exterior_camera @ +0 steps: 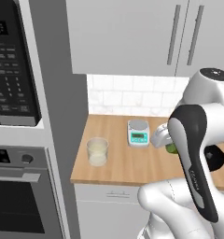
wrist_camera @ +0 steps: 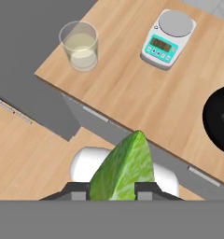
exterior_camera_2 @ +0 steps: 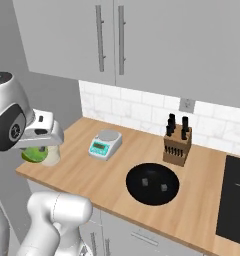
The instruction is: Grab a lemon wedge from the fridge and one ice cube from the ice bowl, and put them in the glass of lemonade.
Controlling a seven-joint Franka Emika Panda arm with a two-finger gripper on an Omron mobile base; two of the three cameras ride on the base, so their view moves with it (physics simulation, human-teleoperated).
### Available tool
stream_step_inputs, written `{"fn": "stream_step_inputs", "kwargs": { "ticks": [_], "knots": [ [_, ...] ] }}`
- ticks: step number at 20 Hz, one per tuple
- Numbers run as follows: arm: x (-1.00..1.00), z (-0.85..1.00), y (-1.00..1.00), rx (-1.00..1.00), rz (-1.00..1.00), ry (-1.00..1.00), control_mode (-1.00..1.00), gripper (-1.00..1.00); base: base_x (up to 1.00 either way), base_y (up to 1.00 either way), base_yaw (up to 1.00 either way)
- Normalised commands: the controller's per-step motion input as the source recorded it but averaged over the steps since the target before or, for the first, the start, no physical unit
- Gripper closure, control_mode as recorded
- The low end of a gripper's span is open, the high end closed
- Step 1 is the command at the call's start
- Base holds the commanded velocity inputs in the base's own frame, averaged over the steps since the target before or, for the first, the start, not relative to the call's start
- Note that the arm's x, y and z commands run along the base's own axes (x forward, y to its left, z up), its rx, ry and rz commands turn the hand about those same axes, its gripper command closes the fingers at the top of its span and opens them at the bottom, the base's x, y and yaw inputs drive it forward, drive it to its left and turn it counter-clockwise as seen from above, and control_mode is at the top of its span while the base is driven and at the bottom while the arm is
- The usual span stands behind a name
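My gripper is shut on the lemon wedge, a green piece that sticks out between the two fingers. In the right base view the gripper hangs above the counter's left front corner with the wedge under it. The same wedge peeks out beside the arm in the left base view. The glass of lemonade stands upright near the counter's left end, apart from the gripper, and is also in the base views. The fridge is out of view.
A small digital scale sits at mid-counter. The round black ice bowl and a knife block lie to the right, with a black cooktop beyond. The oven and microwave column flanks the counter's left end, and cabinets hang above.
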Motion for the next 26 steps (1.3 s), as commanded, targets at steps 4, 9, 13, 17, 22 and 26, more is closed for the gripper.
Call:
{"fn": "stream_step_inputs", "kwargs": {
  "ticks": [4,9,13,17,22,26],
  "knots": [
    [0.0,0.0,0.0,0.0,0.0,0.0,1.0,1.0,0.08,-0.21,0.0],
    [0.0,0.0,0.0,0.0,0.0,0.0,1.0,1.0,0.02,-0.04,0.01],
    [0.0,0.0,0.0,0.0,0.0,0.0,1.0,1.0,0.0,0.0,0.0],
    [0.0,0.0,0.0,0.0,0.0,0.0,1.0,1.0,0.0,0.0,0.0],
    [0.21,0.0,0.08,0.0,0.22,0.0,-1.0,1.0,0.0,0.0,0.0],
    [0.39,-0.08,0.01,0.03,0.38,-0.03,-1.0,1.0,0.0,0.0,0.0]
  ]
}}
